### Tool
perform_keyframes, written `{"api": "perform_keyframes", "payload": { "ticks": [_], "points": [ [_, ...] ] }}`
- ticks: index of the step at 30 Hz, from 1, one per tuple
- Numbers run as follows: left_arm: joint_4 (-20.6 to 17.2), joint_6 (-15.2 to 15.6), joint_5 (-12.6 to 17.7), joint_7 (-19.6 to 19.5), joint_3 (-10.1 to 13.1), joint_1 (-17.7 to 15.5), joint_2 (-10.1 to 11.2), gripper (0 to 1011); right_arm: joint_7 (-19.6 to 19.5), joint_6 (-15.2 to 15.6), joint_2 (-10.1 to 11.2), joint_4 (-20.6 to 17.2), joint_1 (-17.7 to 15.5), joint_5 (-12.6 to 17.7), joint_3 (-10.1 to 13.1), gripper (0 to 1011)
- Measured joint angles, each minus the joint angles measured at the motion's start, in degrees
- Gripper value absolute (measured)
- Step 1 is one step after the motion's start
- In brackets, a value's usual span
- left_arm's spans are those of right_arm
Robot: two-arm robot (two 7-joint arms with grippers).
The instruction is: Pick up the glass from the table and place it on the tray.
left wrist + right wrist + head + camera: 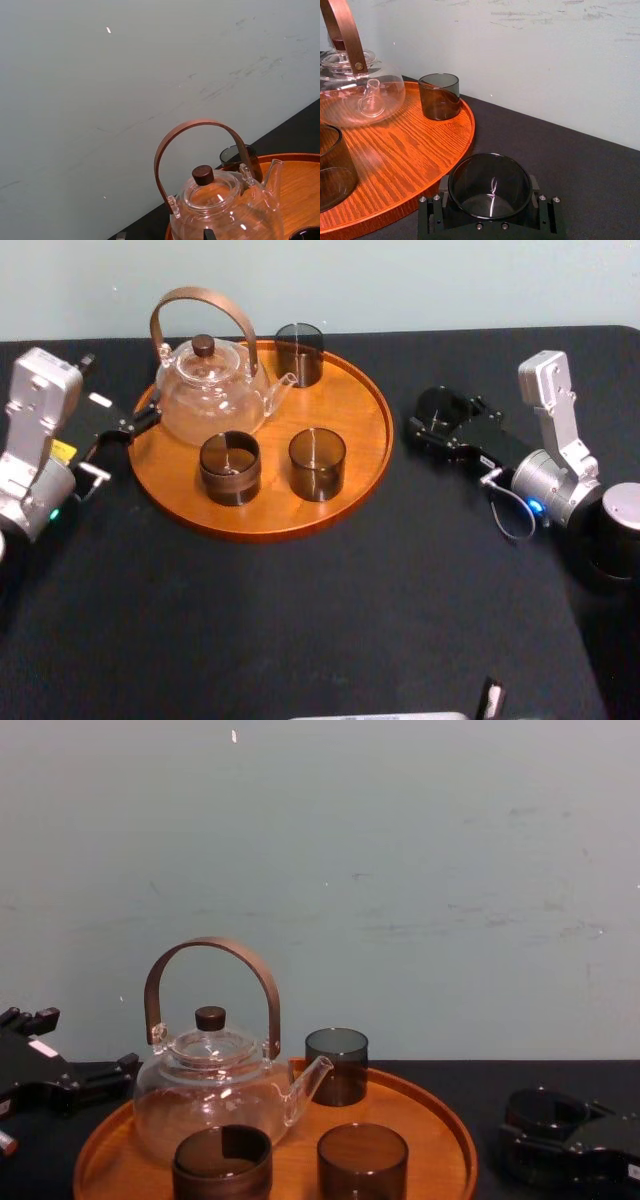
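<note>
R hand (440, 422) is closed on the glass (490, 186). Its fingers press the sides low down, and the glass stands upright w/ its mouth up, so the long axis is vertical. The glass is on the right side of the surface (330, 630), just beside the tray's right rim but not touching it. I can't tell if the base is on the surface or a hair off it; from the chest view it looks about level w/ the surface.

What matters for the next move is that the tray (365, 405) lies straight to the left of the R hand, w/ its low rim between the glass and the wood. I judge the base must clear that rim before any move left.

There's bare wood on the tray's right part, between the far cup (299, 353) and the near-right cup (317, 463). That's the closest free spot to the glass. The near-left cup (230, 467) and the teapot (210, 390) sit further left, out of the path.

L hand (120, 445) is parked at the tray's left edge next to the teapot, fingers apart and holding nothing. The whole tray sits between it and the glass, so the R arm is far nearer and this is its job.

Main risk IMO is clipping the near-right cup or the rim on the way in. Keep the glass vertical and go in slightly toward the far side.
</note>
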Motion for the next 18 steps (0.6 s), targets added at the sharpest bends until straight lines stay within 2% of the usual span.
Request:
{"api": "perform_keyframes", "payload": {
  "ticks": [9, 18],
  "points": [
    [0.0, 0.0, 0.0, 0.0, 0.0, 0.0, 0.0, 1001, 0.5, -0.5, 0.0, -0.2, -0.2, 0.5, 0.1, 905],
    [0.0, 0.0, 0.0, 0.0, 0.0, 0.0, 0.0, 1001, 1.5, -0.7, 0.4, -2.8, -0.4, 1.1, -0.1, 905]
  ]
}}
